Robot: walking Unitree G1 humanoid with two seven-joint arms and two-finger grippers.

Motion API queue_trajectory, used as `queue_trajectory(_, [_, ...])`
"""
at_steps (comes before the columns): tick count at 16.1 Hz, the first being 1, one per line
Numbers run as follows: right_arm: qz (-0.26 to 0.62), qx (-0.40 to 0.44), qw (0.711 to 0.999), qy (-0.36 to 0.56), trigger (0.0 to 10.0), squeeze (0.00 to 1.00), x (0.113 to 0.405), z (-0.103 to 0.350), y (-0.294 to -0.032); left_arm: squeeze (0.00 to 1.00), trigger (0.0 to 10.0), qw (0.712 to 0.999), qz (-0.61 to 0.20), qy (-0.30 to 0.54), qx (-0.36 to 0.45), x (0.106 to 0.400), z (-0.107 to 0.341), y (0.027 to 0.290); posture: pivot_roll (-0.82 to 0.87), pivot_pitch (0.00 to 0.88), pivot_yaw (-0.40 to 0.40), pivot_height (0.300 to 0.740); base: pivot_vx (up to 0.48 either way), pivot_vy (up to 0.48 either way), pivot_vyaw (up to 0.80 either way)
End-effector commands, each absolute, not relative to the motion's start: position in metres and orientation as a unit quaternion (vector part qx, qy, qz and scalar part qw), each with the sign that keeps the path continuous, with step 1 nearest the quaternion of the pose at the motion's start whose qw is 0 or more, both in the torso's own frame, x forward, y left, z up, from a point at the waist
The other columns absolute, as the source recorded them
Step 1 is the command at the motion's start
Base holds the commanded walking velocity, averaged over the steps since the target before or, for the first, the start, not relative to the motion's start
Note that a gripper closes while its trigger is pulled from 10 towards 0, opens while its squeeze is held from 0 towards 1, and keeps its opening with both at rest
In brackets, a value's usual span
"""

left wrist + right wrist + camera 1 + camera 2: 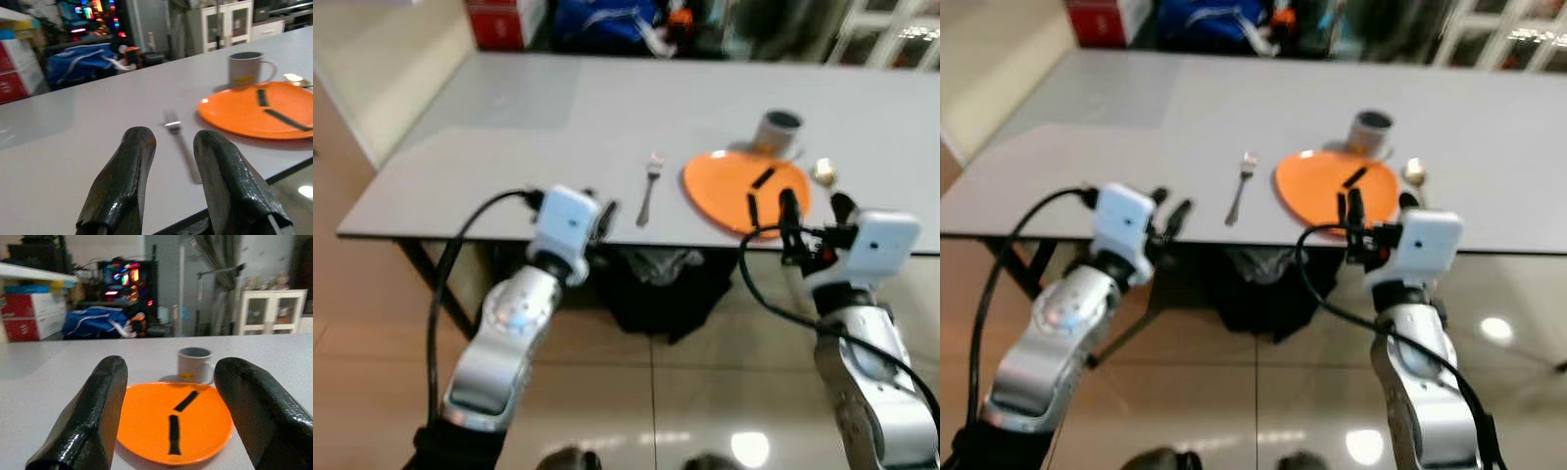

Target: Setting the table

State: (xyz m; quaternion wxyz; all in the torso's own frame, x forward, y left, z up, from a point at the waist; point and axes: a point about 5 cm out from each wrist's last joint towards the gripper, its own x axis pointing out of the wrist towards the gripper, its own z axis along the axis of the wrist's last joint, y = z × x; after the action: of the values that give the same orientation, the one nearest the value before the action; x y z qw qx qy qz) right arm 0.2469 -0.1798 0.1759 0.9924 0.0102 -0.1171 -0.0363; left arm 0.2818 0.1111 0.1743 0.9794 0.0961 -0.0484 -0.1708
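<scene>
Nearest the camera, in the lower part of the head views, the two silver arms were seen raised over a tiled floor (656,392). The left gripper (604,219) was held at the table's near edge, left of centre in the frame, empty, its fingers (122,186) parted by a narrow gap. The right gripper (771,211) was held at the near edge towards the right, over the near rim of the plate (744,189), its fingers (93,416) spread wide with nothing between them.

On the grey table (509,127) a place setting was laid out right of centre. The orange plate, marked with two dark strips, lay close to the near edge. A fork (649,189) lay just beside it on the left, apart from it, tines pointing away from the robot. A mug (778,130) stood just behind the plate, at its upper right. A spoon (823,173) lay just beside the plate's right rim; only its bowl could be made out clearly. Beyond the table, along the top of the frame, a blue bag (602,22) and a red box (499,22) were seen.

The task was judged to be far along: plate, fork, mug and spoon were already placed, and neither gripper carried anything. No knife or napkin could be made out, so whether anything was left could not be told; perhaps only straightening remained.
</scene>
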Motion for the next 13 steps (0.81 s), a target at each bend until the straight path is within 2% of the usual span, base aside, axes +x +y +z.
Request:
queue_trajectory(1, [-0.040,0.010,0.994,-0.097,10.0,0.00,0.251,0.170,-0.181,0.00,10.0,0.984,-0.145,-0.057,0.087,0.282,0.181,0.116,0.03,0.070,-0.010,0.740,0.000,0.480,0.00])
queue_trajectory(7, [0.009,0.014,0.997,-0.080,10.0,0.00,0.275,0.168,-0.147,0.00,10.0,0.989,-0.096,-0.028,0.112,0.273,0.168,0.140,0.09,0.082,-0.040,0.740,0.000,0.480,0.00])
queue_trajectory(11, [-0.017,0.046,0.997,-0.057,10.0,0.00,0.282,0.165,-0.143,0.00,10.0,0.992,-0.086,-0.025,0.093,0.275,0.170,0.145,0.09,0.063,-0.012,0.740,0.000,0.480,0.00])
queue_trajectory(12, [0.013,0.019,0.997,-0.079,10.0,0.00,0.281,0.170,-0.141,0.00,10.0,0.991,-0.103,-0.019,0.087,0.280,0.170,0.140,0.08,0.082,-0.001,0.740,0.000,0.480,0.00])
queue_trajectory(13, [0.014,0.020,0.997,-0.077,10.0,0.85,0.281,0.169,-0.144,0.51,10.0,0.990,-0.116,-0.012,0.080,0.281,0.169,0.136,0.08,0.074,0.001,0.740,0.000,0.480,0.00])
